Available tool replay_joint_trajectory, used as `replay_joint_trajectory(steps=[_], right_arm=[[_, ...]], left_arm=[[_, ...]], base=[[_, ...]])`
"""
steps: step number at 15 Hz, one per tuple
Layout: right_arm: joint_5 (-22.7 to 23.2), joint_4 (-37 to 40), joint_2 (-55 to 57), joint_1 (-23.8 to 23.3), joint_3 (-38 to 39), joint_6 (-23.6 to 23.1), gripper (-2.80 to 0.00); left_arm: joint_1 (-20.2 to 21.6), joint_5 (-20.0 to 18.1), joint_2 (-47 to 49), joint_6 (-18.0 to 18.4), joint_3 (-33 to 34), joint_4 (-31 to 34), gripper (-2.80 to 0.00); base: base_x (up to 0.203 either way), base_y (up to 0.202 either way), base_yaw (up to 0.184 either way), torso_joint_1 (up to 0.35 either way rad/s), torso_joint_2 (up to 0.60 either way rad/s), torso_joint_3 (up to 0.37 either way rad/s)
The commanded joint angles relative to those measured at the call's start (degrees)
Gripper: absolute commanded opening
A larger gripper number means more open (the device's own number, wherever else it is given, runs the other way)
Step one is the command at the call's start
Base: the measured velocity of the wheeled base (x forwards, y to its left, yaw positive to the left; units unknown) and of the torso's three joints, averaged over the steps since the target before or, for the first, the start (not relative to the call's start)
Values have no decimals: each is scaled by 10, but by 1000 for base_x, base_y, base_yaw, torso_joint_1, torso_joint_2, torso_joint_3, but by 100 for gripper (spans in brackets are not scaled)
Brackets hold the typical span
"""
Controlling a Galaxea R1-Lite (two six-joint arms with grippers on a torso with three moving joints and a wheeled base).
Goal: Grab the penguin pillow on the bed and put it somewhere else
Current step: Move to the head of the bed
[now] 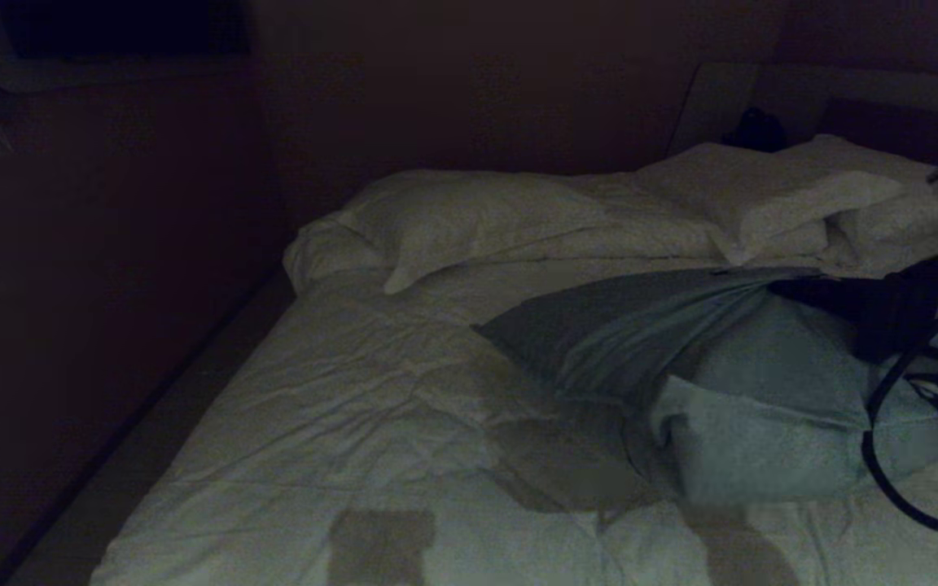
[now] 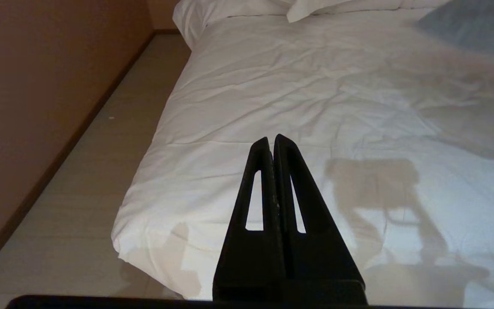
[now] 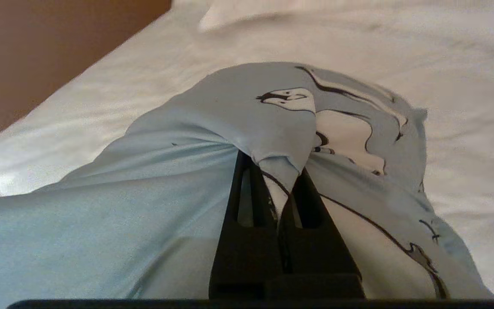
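You have the bed (image 1: 339, 391) filling most of the head view, its white duvet wrinkled, white pillows (image 1: 469, 220) lying across the upper middle. The penguin pillow (image 1: 681, 366) sits at the right of that frame, one end bunched and pulled up off the duvet toward the right edge. Your right gripper (image 3: 283, 189) has its jaws pinching a fold of the pillow's fabric beside a penguin print. Your left gripper (image 2: 272, 143), jaws pressed together and empty, hangs above the duvet's near corner.
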Motion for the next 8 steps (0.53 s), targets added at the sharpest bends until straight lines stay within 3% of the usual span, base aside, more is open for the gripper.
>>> replay_joint_trajectory(steps=[1,8], right_arm=[[2,-2,-27,-28,-9,0,-280],[1,-3,-34,-40,-14,22,-280]], left_arm=[[0,0,0,0,0,1,-280],[0,0,0,2,0,0,-280]], base=[[0,0,0,0,0,0],[0,0,0,0,0,0]])
